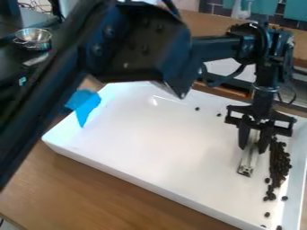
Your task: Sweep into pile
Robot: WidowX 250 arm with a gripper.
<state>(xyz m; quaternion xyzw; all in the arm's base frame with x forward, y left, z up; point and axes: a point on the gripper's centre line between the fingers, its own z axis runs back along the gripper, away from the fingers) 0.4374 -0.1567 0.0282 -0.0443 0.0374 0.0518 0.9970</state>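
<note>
A pale, narrow tool with a dark-edged end (248, 158) is held between the two fingers of the black two-finger gripper (253, 146), which is lowered into the right part of a white rectangular tray (162, 143). The tool is tilted, its lower end set near the tray floor; whether the floor is touched cannot be told. Just beside it, small dark brown beans (278, 164) are gathered in a long, narrow heap along the tray's right wall. A few loose beans are scattered below the heap, and two are left well apart, near the far wall. The tray's left end is overlapped by a piece of bright blue tape (87, 105).
</note>
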